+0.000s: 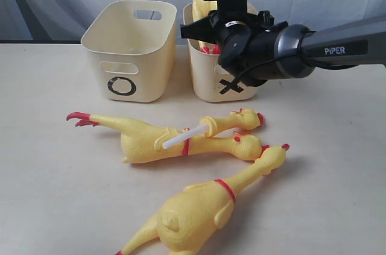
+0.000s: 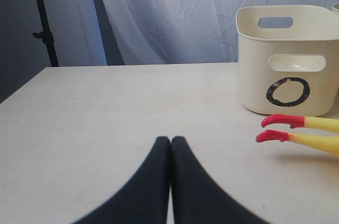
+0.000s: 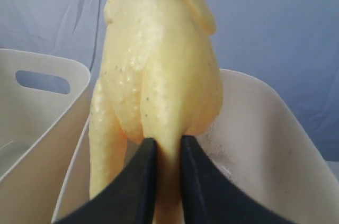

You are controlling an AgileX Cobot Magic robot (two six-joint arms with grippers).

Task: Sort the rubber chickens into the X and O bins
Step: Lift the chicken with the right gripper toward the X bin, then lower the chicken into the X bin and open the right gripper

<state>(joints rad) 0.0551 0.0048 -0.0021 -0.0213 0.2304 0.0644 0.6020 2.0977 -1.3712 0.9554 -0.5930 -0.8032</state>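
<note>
while the right gripper (image 3: 164, 147) is clamped on a chicken (image 3: 159, 65), you see that chicken upright over the x bin (image 1: 205, 80), with its body above the fingers and its two red feet hanging inside the rim. the o bin (image 1: 126, 50) stands just beside the x bin, to its left in the exterior view. note the left gripper (image 2: 170, 142): its fingers are pressed together on nothing, well above the table (image 2: 106, 107), near two red feet (image 2: 276, 121). three more chickens lie on the table in front of the bins: a big chicken (image 1: 199, 207) nearest the camera, a middle chicken (image 1: 145, 143) behind it, and a small chicken (image 1: 232, 121) resting against the middle chicken's neck.
</note>
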